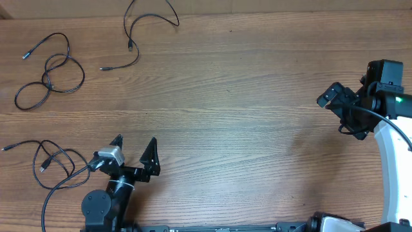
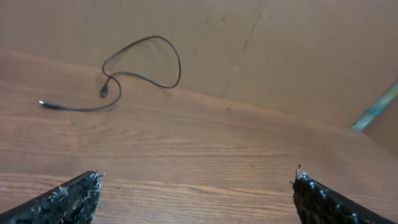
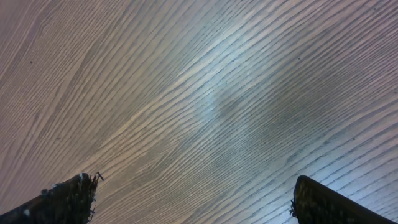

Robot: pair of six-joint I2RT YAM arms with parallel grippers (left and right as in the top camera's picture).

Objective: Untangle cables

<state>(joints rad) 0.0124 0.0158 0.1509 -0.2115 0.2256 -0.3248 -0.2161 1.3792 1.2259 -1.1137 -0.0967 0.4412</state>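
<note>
Three thin black cables lie apart on the wooden table (image 1: 244, 96). One is looped at the far left (image 1: 48, 71). A second (image 1: 154, 16) runs off the top edge, and the left wrist view shows it ahead as a cable (image 2: 140, 76) with its plugs on the wood. The third (image 1: 22, 144) curls at the near left, just left of my left arm. My left gripper (image 1: 135, 147) stands open over bare wood with nothing between its fingers (image 2: 81, 193). At the right edge my right gripper (image 1: 339, 113) is open too, and its fingers (image 3: 68, 196) frame only wood grain.
A thicker black wire (image 1: 48, 200) from the left arm's wrist loops beside the near-left cable. The right arm's white link (image 1: 393, 154) runs down the right edge. A cardboard-coloured wall (image 2: 280, 50) rises behind the table's far edge.
</note>
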